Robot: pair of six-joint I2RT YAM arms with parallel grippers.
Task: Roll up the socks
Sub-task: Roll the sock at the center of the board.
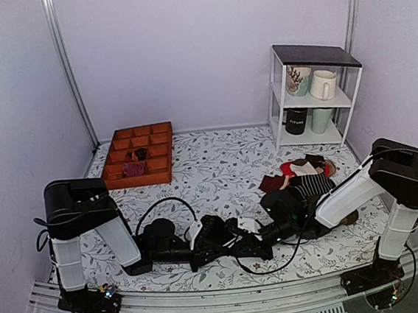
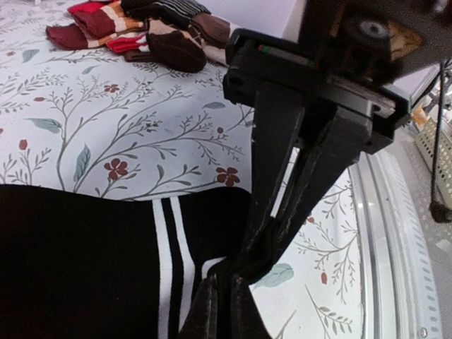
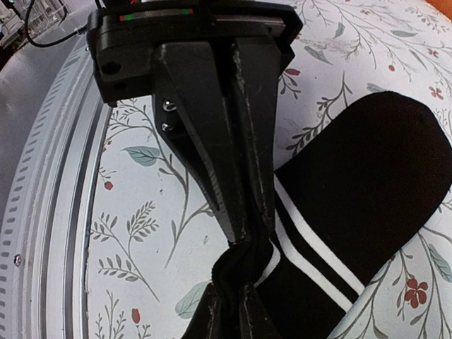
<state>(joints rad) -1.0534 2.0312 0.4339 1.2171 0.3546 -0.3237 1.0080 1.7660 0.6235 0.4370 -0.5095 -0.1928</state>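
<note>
The socks [image 2: 85,261] are black with thin white stripes near the cuff and lie flat on the floral table cloth, close to the near edge. At the bottom of the left wrist view, my left gripper [image 2: 224,282] is shut on a bunched fold of the cuff. My right gripper [image 3: 236,286] is shut on the same bunched fabric, tip to tip with the left one. Each wrist view shows the other arm's fingers [image 2: 282,176] [image 3: 219,141] coming down onto the pinch. From above, the socks [image 1: 217,228] are mostly hidden between the left gripper [image 1: 204,255] and the right gripper [image 1: 240,244].
A heap of other socks [image 1: 307,176] in red, brown and stripes lies at the right. An orange compartment tray [image 1: 138,156] sits at the back left. A white shelf [image 1: 314,91] with mugs stands at the back right. The metal rail [image 2: 395,247] runs along the near edge.
</note>
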